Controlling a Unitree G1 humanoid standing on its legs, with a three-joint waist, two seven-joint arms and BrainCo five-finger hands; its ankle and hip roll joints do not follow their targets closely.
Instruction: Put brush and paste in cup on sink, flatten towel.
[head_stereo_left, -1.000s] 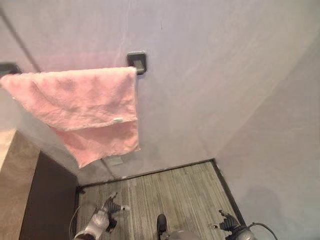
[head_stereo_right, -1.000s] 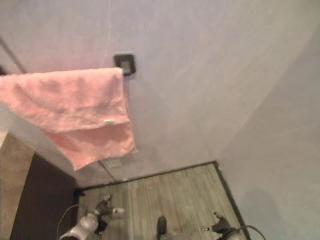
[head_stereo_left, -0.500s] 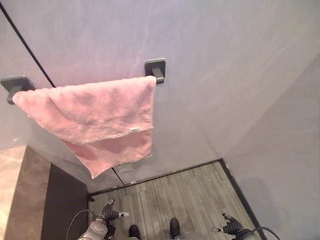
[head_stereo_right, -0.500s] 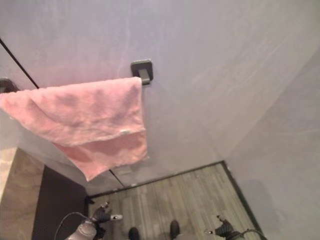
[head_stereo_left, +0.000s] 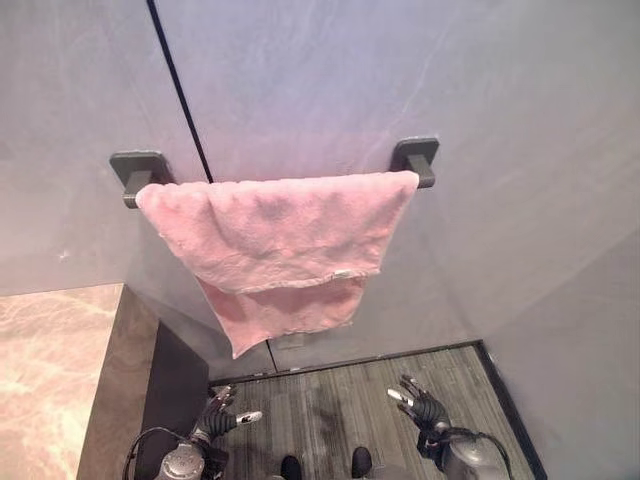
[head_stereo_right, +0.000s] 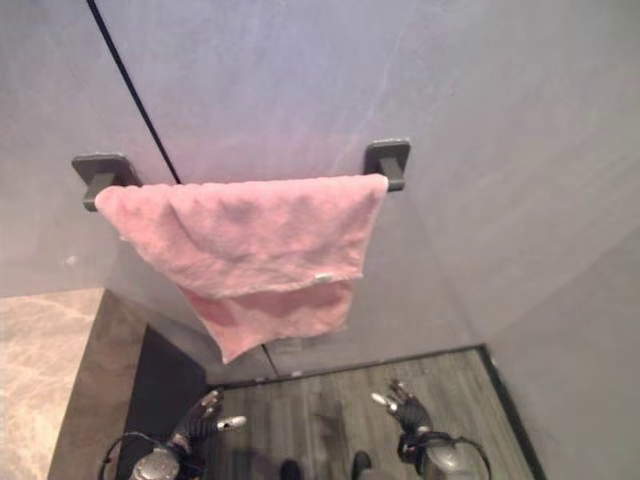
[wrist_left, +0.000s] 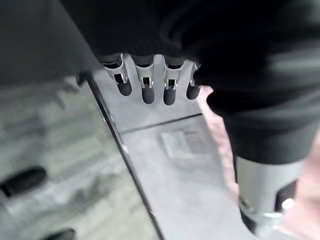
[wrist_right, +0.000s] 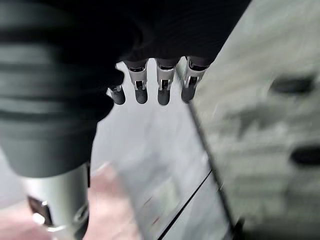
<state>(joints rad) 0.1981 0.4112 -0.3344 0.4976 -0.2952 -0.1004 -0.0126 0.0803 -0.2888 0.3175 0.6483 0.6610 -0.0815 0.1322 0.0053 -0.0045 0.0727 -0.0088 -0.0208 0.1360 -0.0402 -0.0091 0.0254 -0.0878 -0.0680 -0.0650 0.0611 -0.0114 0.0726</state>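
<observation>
Two hands hang well above the floor, well below the pink towel. Note that the towel drapes unevenly over the wall bar, untouched. Left hand and right hand both have relaxed, spread fingers holding nothing.

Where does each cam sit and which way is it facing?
Left and right eye views: head, facing the wall; pink towel on the bar, left hand and right hand low.
Left wrist view: left wrist, along straight fingers toward wall and floor.
Right wrist view: right wrist, likewise.
Shared: pink towel in every view.
</observation>
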